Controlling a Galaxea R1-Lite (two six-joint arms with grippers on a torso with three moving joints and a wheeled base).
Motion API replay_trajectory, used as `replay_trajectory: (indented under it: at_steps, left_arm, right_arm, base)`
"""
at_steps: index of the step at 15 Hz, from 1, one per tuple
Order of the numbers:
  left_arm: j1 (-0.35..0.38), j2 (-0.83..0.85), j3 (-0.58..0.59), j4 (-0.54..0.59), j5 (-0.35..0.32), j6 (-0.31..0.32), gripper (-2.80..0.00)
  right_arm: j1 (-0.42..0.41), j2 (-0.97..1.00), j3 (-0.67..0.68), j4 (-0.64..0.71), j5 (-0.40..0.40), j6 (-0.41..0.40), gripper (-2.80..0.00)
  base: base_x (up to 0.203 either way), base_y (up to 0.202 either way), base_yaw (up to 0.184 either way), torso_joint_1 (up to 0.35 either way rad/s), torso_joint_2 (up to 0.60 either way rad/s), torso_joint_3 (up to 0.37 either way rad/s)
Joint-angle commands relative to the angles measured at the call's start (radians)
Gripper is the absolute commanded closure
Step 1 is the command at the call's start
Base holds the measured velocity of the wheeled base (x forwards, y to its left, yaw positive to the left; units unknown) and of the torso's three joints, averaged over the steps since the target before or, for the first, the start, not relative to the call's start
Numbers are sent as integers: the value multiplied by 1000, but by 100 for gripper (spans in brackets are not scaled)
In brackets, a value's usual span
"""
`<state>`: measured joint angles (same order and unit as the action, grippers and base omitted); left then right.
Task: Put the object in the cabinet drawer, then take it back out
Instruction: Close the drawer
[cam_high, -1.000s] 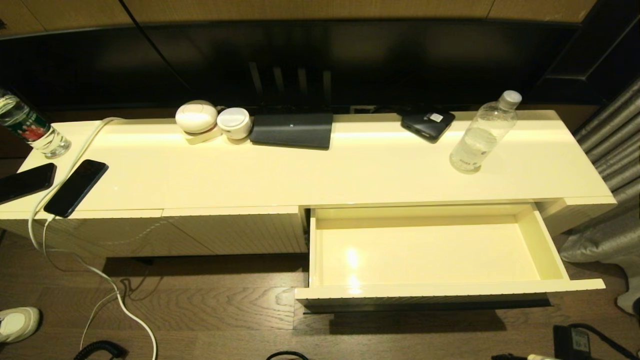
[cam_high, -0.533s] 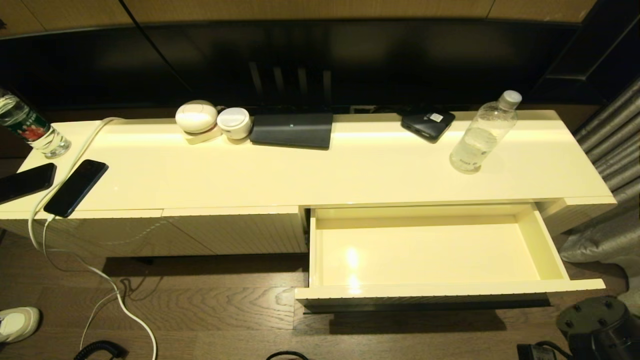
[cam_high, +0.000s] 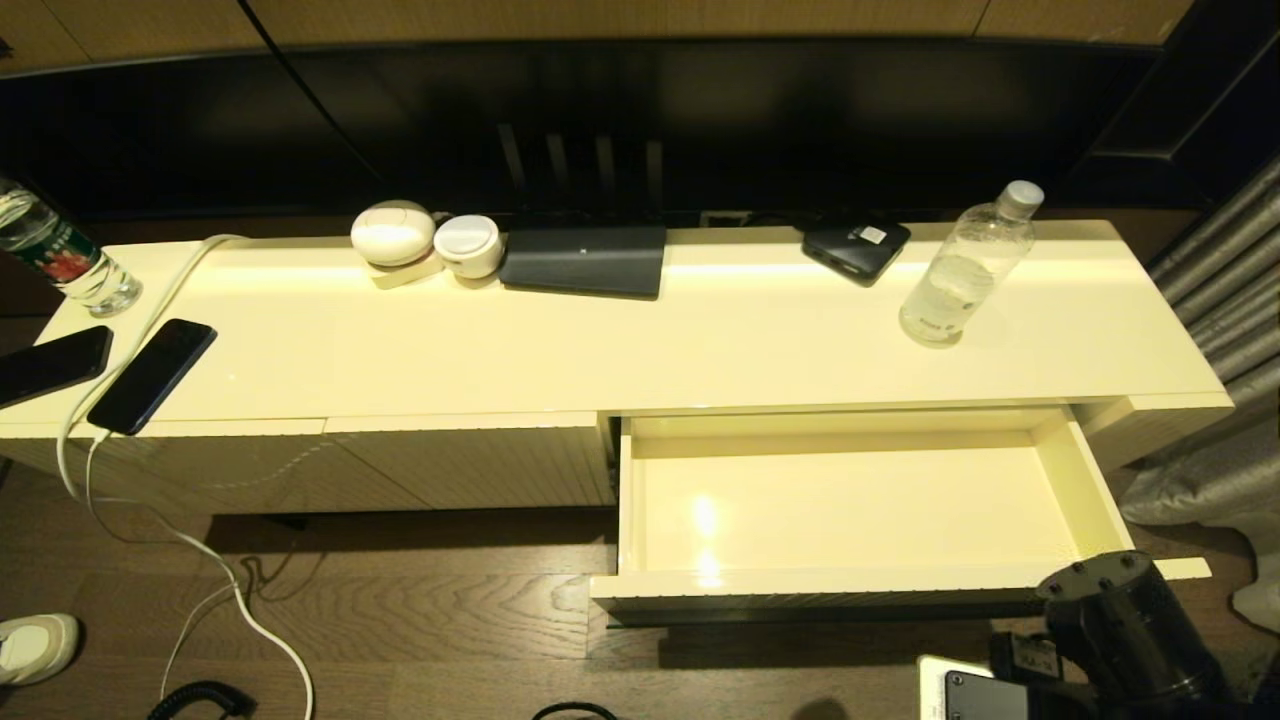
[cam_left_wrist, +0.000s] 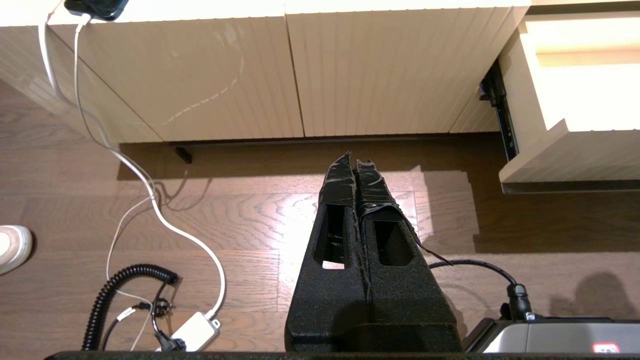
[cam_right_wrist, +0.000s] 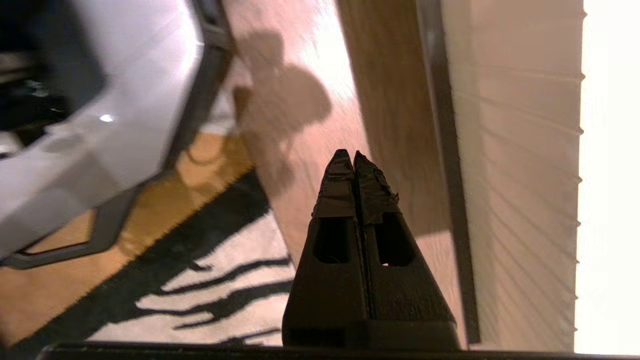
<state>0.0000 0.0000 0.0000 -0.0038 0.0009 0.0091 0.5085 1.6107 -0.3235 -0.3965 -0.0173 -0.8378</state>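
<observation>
The clear label-free bottle (cam_high: 965, 265) with a white cap stands upright on the right part of the cabinet top. Below it the cream drawer (cam_high: 850, 578) is pulled out and holds nothing. My right arm's wrist (cam_high: 1120, 620) shows at the drawer's front right corner, low over the floor. In the right wrist view, my right gripper (cam_right_wrist: 354, 156) is shut and holds nothing, beside the drawer's ribbed front (cam_right_wrist: 520, 200). My left gripper (cam_left_wrist: 356, 159) is shut over the wooden floor, left of the drawer (cam_left_wrist: 575, 155). It does not show in the head view.
A labelled bottle (cam_high: 60, 255), two phones (cam_high: 152, 375) and a white cable lie at the cabinet's left end. White round items (cam_high: 393, 233), a dark flat box (cam_high: 585, 260) and a black device (cam_high: 855, 248) line the back. Curtains (cam_high: 1220, 300) hang at the right.
My right arm has come up into the head view from the bottom right, moving toward the drawer's front right corner. Bottle and drawer have not moved.
</observation>
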Motion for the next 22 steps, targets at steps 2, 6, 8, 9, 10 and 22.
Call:
replay_trajectory:
  at_steps: [2,6,8,9,10,22]
  left_arm:
    - [0,0,2,-1,1,0,0]
    - [0,0,2,-1,-1,0,0]
    - [0,0,2,-1,1,0,0]
    - [0,0,2,-1,0,0,0]
    - [0,0,3,-1,0,0,0]
    - [0,0,3,-1,1,0,0]
  right_arm:
    - [-22,96,-49,-19,-24,-4,0]
    - [-65,133,-132,-66,-80,-6,0]
    - [-86,152,-168,-76,-83,-8,0]
    - [-107,158,-180,-85,-84,-35,0]
    - [-123,163,-192,-89,-86,-62,0]
    - [-176,276,-367,-236,-109,-140,0]
  base:
    - [0,0,0,0,0,0]
    - [0,0,0,0,0,0]
    - [0,0,0,0,0,0]
    - [0,0,0,0,0,0]
    - [0,0,0,0,0,0]
    - [0,0,0,0,0,0]
